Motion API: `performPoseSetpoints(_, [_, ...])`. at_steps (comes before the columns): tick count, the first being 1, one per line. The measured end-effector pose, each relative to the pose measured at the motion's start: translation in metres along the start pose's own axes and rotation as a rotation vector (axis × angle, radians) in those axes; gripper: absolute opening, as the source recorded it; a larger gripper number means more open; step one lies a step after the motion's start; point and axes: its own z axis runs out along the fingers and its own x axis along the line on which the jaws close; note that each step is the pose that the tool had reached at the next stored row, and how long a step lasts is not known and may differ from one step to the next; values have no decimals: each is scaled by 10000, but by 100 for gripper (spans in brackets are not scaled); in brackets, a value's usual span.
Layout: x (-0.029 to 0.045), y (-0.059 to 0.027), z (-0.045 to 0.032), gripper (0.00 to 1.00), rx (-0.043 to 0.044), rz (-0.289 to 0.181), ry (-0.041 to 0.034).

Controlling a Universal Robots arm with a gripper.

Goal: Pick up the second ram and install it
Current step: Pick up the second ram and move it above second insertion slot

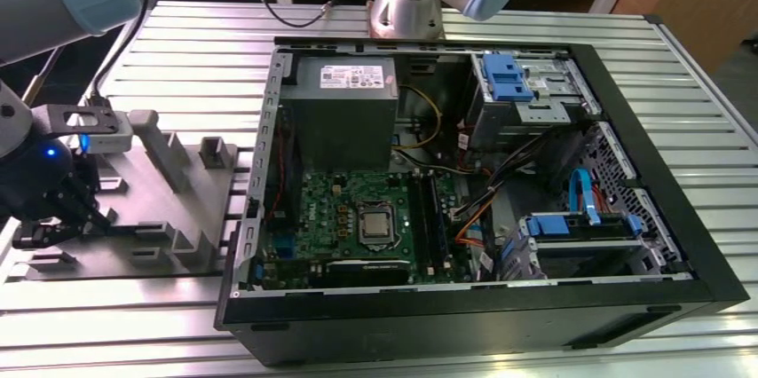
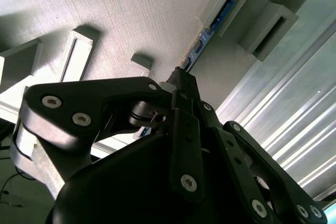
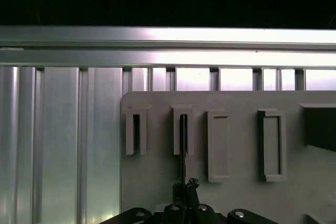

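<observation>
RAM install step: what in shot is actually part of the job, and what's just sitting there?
Job: second ram, on edge in the gray holder; gripper right at it; motherboard in the open case.
Just there: power supply, CPU, blue cable, blue drive bracket.

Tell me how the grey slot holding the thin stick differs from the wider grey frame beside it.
The narrow slot holds the second ram, seen edge-on, with the tool shut on the stick's end; the wider frame holds nothing. The slot is slim and shorter; the frame is broader and longer. Both are raised grey parts of one plate.
</observation>
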Motion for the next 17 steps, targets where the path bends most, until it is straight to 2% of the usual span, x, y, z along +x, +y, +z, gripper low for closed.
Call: performPoseSetpoints(17, [0, 0, -13, 11, 1, 15, -2])
